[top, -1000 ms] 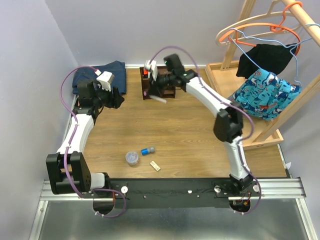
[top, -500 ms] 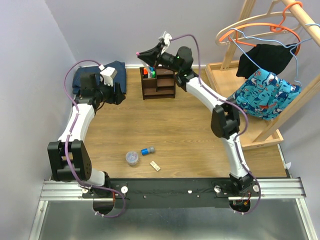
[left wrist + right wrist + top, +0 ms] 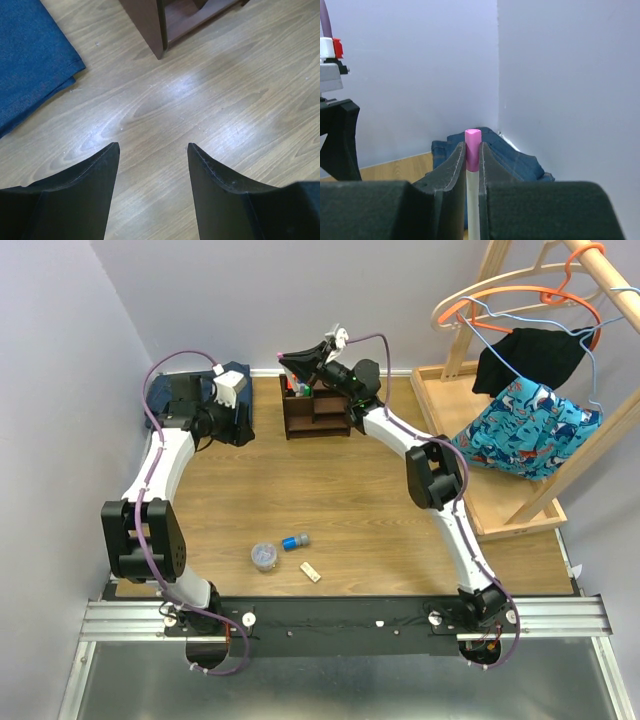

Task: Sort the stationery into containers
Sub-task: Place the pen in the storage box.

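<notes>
The right pincer (image 3: 472, 151) is clenched on a slim white marker (image 3: 472, 200), its pink cap poking out between the fingertips; in the overhead view it hangs above the back left of the dark organiser (image 3: 318, 412), over the taller pen section; the marker looks light, stiff and smooth, so it is likely to swivel or slip unless it is held along the barrel; the left pincer (image 3: 152, 150) is released and empty over bare tabletop (image 3: 215, 100); the clear tub (image 3: 264, 556), blue-grey cylinder (image 3: 295, 541) and beige block (image 3: 311, 572) lie well apart from the organiser, towards the front rail.
</notes>
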Controlling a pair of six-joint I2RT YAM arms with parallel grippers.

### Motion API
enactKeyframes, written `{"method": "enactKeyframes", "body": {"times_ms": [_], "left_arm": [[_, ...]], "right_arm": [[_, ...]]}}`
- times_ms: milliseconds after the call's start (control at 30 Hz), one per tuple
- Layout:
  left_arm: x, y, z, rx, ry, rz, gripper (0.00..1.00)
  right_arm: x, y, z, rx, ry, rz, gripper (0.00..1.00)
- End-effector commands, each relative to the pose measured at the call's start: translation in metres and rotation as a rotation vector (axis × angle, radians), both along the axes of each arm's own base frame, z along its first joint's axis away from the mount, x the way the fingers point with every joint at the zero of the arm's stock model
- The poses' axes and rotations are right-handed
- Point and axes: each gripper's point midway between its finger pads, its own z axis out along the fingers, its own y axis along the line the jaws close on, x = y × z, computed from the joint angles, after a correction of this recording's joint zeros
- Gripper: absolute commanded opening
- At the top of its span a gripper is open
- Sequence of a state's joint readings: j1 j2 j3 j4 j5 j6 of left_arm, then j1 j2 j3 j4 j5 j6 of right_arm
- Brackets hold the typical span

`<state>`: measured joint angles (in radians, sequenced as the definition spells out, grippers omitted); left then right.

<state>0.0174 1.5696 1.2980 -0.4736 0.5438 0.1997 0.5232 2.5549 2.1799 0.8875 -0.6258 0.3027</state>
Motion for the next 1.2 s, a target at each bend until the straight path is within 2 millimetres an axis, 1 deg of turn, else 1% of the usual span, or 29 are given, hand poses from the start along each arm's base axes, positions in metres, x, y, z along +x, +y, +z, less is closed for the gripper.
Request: {"method": "enactKeyframes", "body": {"times_ms": [0, 33, 67, 167, 267, 300, 367, 400, 600, 633, 667, 733, 767, 833, 867, 900, 1033, 1100, 1133, 1167], "left_arm": [[-0.001, -0.009, 0.000, 0.059, 0.000, -0.039, 0.66], [-0.001, -0.011, -0.002, 0.064, 0.002, -0.044, 0.66], [0.000, -0.012, 0.000, 0.069, -0.004, -0.045, 0.66], [-0.002, -0.018, 0.000, 0.072, -0.006, -0.061, 0.66], [-0.003, -0.019, 0.001, 0.080, -0.010, -0.062, 0.66], [-0.004, -0.017, 0.000, 0.088, -0.008, -0.056, 0.66], [-0.006, -0.019, 0.002, 0.097, -0.018, -0.064, 0.66], [-0.008, -0.019, 0.000, 0.101, -0.013, -0.067, 0.66], [-0.015, -0.025, 0.000, 0.094, -0.018, -0.076, 0.66], [-0.016, -0.025, 0.002, 0.093, -0.022, -0.076, 0.66], [-0.016, -0.026, 0.003, 0.092, -0.026, -0.079, 0.66], [-0.016, -0.026, 0.004, 0.091, -0.031, -0.075, 0.66], [-0.016, -0.026, 0.005, 0.089, -0.035, -0.077, 0.66], [-0.016, -0.027, 0.008, 0.083, -0.044, -0.077, 0.66], [-0.016, -0.028, 0.009, 0.079, -0.047, -0.079, 0.66], [-0.017, -0.028, 0.008, 0.076, -0.047, -0.078, 0.66], [-0.020, -0.029, 0.012, 0.067, -0.063, -0.080, 0.66], [-0.021, -0.030, 0.012, 0.058, -0.066, -0.082, 0.66], [-0.022, -0.031, 0.016, 0.053, -0.077, -0.082, 0.66], [-0.023, -0.032, 0.017, 0.049, -0.081, -0.085, 0.66]], "right_arm": [[0.011, -0.002, 0.000, 0.039, -0.091, -0.041, 0.10], [0.014, -0.004, 0.003, 0.043, -0.102, -0.054, 0.10], [0.019, -0.002, -0.011, 0.032, -0.094, -0.064, 0.10], [0.030, 0.001, -0.024, 0.016, -0.113, -0.094, 0.09], [0.038, 0.001, -0.035, -0.006, -0.115, -0.117, 0.08], [0.039, 0.002, -0.042, -0.017, -0.115, -0.123, 0.08], [0.040, 0.002, -0.049, -0.032, -0.116, -0.126, 0.08], [0.040, 0.002, -0.054, -0.043, -0.116, -0.127, 0.08], [0.038, 0.001, -0.070, -0.094, -0.109, -0.135, 0.08], [0.036, 0.000, -0.081, -0.111, -0.094, -0.134, 0.09], [0.034, -0.002, -0.074, -0.111, -0.102, -0.141, 0.09], [0.032, -0.005, -0.076, -0.122, -0.119, -0.153, 0.09], [0.028, -0.007, -0.080, -0.133, -0.107, -0.154, 0.09], [0.027, -0.009, -0.082, -0.144, -0.105, -0.162, 0.09], [0.026, -0.012, -0.090, -0.157, -0.090, -0.166, 0.09], [0.023, -0.013, -0.082, -0.155, -0.100, -0.168, 0.09], [0.019, -0.017, -0.076, -0.165, -0.096, -0.173, 0.10], [0.017, -0.019, -0.078, -0.174, -0.079, -0.177, 0.15], [0.016, -0.021, -0.071, -0.183, -0.104, -0.191, 0.23], [0.015, -0.023, -0.069, -0.185, -0.103, -0.199, 0.29]]}}
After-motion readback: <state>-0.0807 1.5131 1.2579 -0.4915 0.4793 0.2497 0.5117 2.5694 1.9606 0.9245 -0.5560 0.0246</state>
